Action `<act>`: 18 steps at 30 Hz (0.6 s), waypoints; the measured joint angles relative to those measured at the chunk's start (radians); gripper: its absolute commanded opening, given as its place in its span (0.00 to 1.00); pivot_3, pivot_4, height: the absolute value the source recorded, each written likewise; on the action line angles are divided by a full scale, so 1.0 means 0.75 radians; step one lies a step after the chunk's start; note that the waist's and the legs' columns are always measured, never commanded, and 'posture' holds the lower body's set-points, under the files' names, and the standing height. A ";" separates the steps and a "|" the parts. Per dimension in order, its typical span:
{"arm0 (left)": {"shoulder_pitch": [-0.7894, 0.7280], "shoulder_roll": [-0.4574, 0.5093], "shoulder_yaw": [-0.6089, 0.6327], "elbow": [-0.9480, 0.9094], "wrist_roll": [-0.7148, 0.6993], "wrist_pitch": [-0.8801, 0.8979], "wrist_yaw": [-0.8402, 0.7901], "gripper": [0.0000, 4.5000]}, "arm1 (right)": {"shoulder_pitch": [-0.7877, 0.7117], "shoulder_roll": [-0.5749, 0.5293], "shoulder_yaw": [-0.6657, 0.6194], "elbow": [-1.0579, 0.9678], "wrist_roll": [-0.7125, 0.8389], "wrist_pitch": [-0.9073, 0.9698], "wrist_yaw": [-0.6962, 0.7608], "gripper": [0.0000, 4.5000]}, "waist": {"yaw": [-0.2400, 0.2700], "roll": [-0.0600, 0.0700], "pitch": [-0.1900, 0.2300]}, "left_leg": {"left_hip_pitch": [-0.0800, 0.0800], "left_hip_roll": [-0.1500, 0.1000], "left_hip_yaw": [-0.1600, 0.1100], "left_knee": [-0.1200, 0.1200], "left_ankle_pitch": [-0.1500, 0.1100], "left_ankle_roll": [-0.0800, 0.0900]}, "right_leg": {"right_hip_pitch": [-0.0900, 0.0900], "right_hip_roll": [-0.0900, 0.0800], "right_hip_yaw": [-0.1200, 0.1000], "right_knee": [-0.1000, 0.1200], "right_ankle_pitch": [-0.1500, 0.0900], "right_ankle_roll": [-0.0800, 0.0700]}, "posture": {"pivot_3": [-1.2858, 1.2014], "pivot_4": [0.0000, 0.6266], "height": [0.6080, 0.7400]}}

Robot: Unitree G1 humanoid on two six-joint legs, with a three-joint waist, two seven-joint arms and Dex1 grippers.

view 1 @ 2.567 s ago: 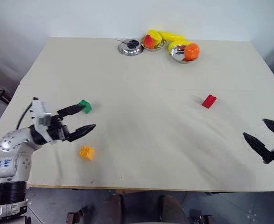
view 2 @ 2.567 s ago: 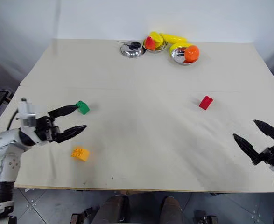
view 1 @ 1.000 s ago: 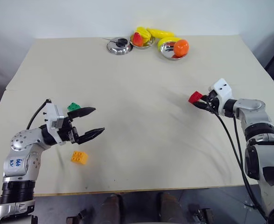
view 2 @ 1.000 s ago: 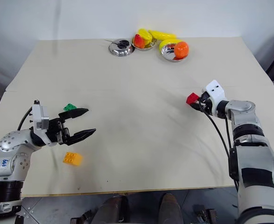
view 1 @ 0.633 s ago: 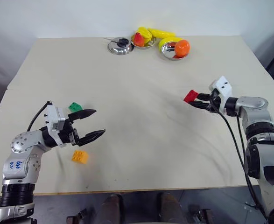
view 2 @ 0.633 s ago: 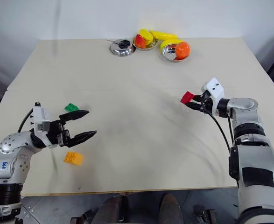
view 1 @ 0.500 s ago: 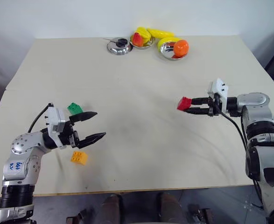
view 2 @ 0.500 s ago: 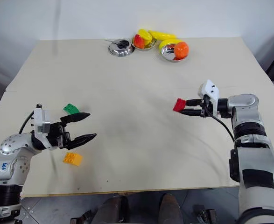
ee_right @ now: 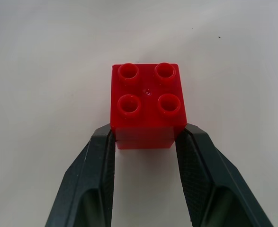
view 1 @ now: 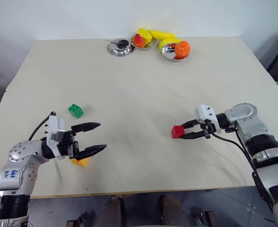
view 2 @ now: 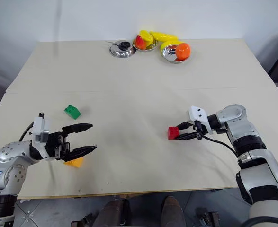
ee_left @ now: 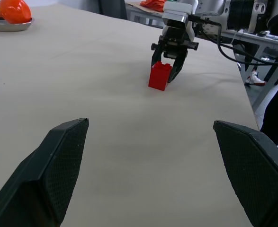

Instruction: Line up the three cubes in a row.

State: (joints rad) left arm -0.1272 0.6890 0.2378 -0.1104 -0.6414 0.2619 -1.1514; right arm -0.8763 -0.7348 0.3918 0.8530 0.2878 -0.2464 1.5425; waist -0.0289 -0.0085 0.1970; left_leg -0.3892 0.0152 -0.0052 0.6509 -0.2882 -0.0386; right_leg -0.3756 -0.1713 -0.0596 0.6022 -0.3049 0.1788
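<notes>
Right gripper point(view 1: 182, 132) is clamped on the red cube point(view 1: 177, 131), its two black fingers point(ee_right: 101, 161) pressed against opposite sides of the block, studs facing up in the right wrist view. It holds the cube at its fingertips near the middle of the table point(view 1: 143, 71), the arm reaching in from the robot's right side; whether the cube rests on the surface or hangs just above it cannot be told

Left gripper point(view 1: 92, 138) is spread wide with nothing between its fingers, pointing across the table toward the right gripper. The orange-yellow cube point(view 1: 80, 162) lies just beneath and behind its lower finger, partly hidden by it. The green cube point(view 1: 75, 110) sits on the table a little beyond the left gripper, apart from it and well away from the right gripper

Far past both grippers, at the table's back edge, stand steel bowls point(view 1: 119, 48) with fruit point(view 1: 182, 47)
</notes>
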 measured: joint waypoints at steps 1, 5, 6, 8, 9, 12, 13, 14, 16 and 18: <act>0.000 0.001 0.001 0.000 0.000 0.000 0.000 1.00 | -0.001 0.000 0.004 0.008 0.007 -0.004 0.000 0.32 | 0.000 0.000 0.000 | 0.000 0.000 0.000 0.000 0.000 0.000 | 0.000 0.000 0.000 0.000 0.000 0.000 | 0.52 0.24 1.00; 0.007 0.006 0.023 -0.002 0.000 0.000 0.007 1.00 | -0.011 0.017 0.003 0.062 0.014 -0.050 0.005 0.32 | -0.002 0.000 0.000 | 0.000 0.001 0.000 0.000 0.000 0.000 | 0.000 0.001 0.000 0.000 0.000 0.000 | 0.52 0.24 1.00; 0.008 0.009 0.029 -0.002 0.000 0.000 0.010 1.00 | -0.013 0.020 0.002 0.070 0.014 -0.052 0.006 0.32 | -0.002 0.000 0.000 | 0.000 0.001 0.000 0.000 0.000 0.000 | 0.000 0.001 0.000 0.000 0.000 -0.001 | 0.52 0.24 1.00; 0.009 0.012 0.036 -0.002 0.000 -0.001 0.013 1.00 | -0.016 0.024 0.000 0.082 0.009 -0.074 0.007 0.49 | -0.001 0.000 0.000 | 0.001 0.001 0.000 0.001 0.000 -0.001 | 0.000 0.001 0.000 0.001 0.000 -0.001 | 0.52 0.24 1.00; 0.010 0.012 0.037 -0.001 0.001 -0.002 0.017 1.00 | -0.016 0.025 -0.001 0.088 0.001 -0.087 0.007 0.55 | -0.001 0.000 0.000 | 0.001 0.001 0.000 0.001 0.000 -0.001 | 0.000 0.001 0.000 0.001 0.001 -0.001 | 0.52 0.24 1.00; 0.010 0.012 0.038 0.002 0.003 -0.007 0.023 1.00 | -0.011 0.028 -0.002 0.096 0.007 -0.109 0.008 0.77 | 0.000 0.000 0.000 | 0.000 0.001 0.000 0.000 0.000 -0.001 | 0.000 0.001 0.000 0.001 0.001 -0.001 | 0.52 0.24 1.00; 0.010 0.012 0.038 0.006 0.004 -0.008 0.025 1.00 | -0.011 0.025 -0.005 0.084 0.020 -0.113 0.008 0.86 | 0.001 0.000 0.000 | 0.000 0.001 0.000 0.000 0.000 -0.001 | 0.000 0.001 0.000 0.000 0.001 -0.001 | 0.52 0.24 1.00; 0.010 0.012 0.039 0.010 0.005 -0.009 0.030 1.00 | -0.010 0.017 -0.009 0.060 0.038 -0.116 0.008 0.92 | 0.001 0.001 0.001 | 0.000 0.001 0.000 0.000 0.000 -0.001 | 0.000 0.001 0.000 0.000 0.001 -0.001 | 0.52 0.24 1.00; 0.013 0.013 0.054 0.015 0.005 -0.003 0.038 1.00 | -0.004 -0.016 -0.022 -0.001 0.081 -0.129 0.008 0.99 | 0.001 0.001 0.001 | 0.000 0.001 0.000 0.000 0.000 -0.001 | 0.000 0.001 0.000 0.000 0.001 -0.001 | 0.52 0.24 1.00; 0.023 0.024 0.088 0.041 0.005 -0.002 0.050 1.00 | 0.039 -0.082 -0.052 -0.106 0.162 -0.131 0.009 0.99 | 0.004 0.001 0.001 | 0.000 0.001 0.000 -0.001 0.000 -0.001 | 0.000 0.001 0.000 0.000 0.001 -0.001 | 0.52 0.24 1.00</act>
State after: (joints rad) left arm -0.1102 0.7071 0.3038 -0.0796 -0.6379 0.2603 -1.1137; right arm -0.8469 -0.7961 0.3527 0.7734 0.4095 -0.3443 1.5491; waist -0.0261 -0.0077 0.1975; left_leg -0.3890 0.0158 -0.0051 0.6503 -0.2880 -0.0391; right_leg -0.3758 -0.1707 -0.0594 0.6021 -0.3045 0.1782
